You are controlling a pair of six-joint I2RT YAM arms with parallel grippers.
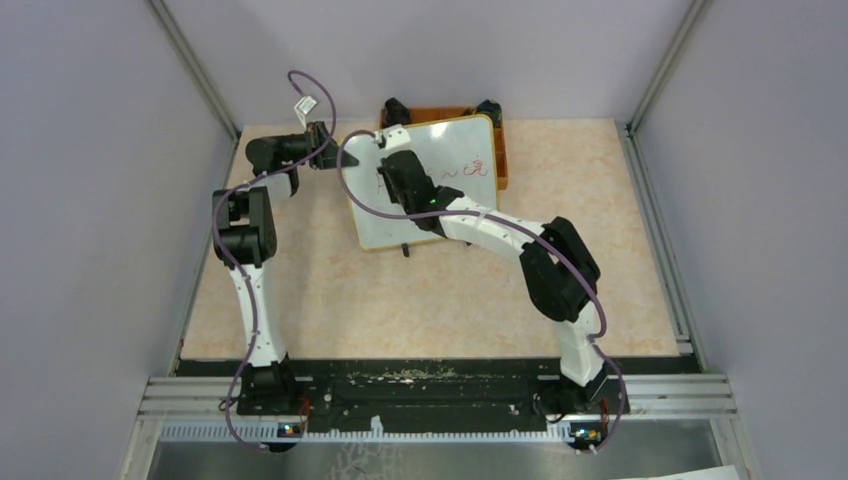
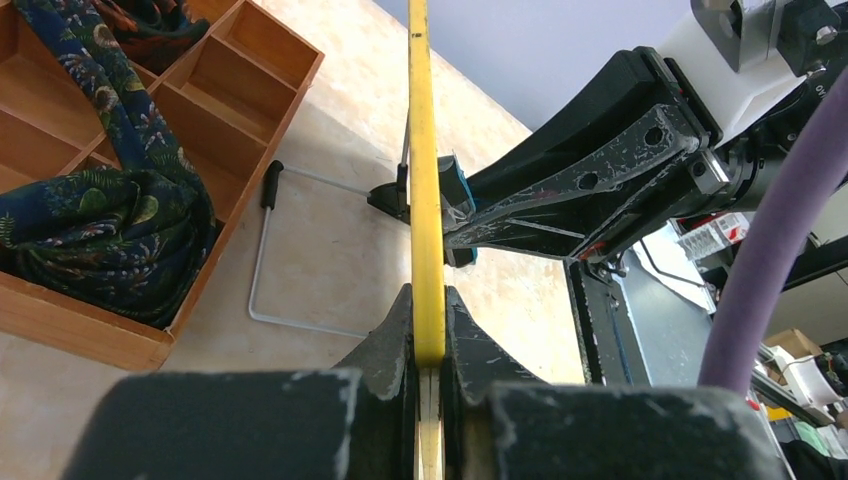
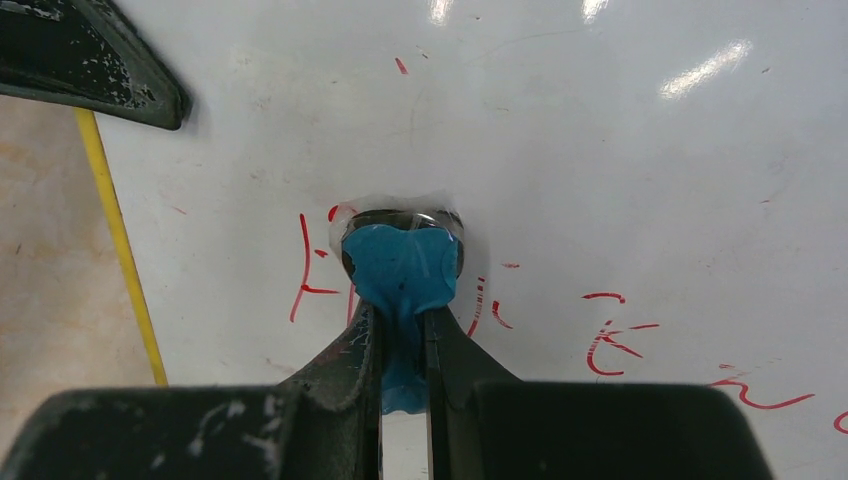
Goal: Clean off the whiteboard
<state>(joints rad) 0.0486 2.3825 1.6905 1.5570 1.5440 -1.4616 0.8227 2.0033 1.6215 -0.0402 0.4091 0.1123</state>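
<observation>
Tabletop (image 1: 400, 300) seen overhead; only wrist views show left jaws clamping whiteboard (image 1: 455, 145), right jaws pinching blue eraser (image 3: 400, 265).

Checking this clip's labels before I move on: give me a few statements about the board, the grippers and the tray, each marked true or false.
1. The left gripper is clamped on the edge of the whiteboard. True.
2. The right gripper is open and empty. False: it is shut on a blue eraser set against the board.
3. The board is wiped clean. False: red writing is on it.
4. A patterned cloth lies in the wooden tray. True.
</observation>
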